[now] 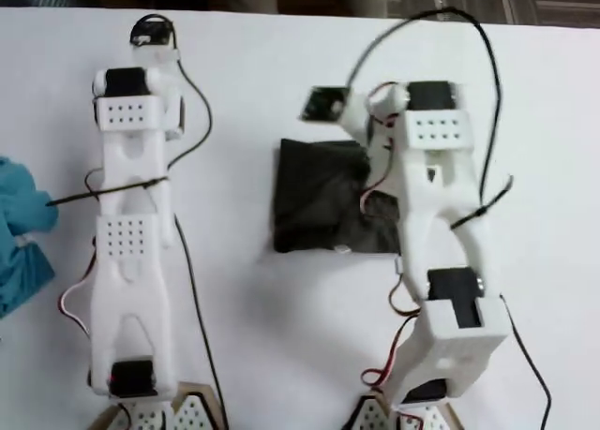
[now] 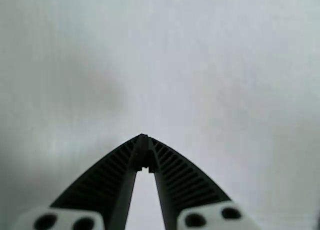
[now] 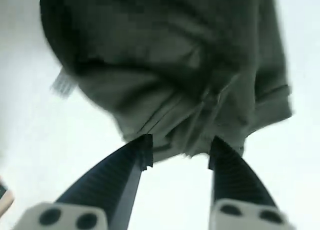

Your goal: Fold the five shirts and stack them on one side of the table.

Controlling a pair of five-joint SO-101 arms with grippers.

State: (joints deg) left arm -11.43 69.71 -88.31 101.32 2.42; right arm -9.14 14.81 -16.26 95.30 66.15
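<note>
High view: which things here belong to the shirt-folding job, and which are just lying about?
Job:
- dark shirt, folded, beside the right arm
- blue garment at the edge of the white table
- right gripper, open at the dark shirt
- left gripper, shut over bare tabletop

Lying about:
- black cables trailing across the table
</note>
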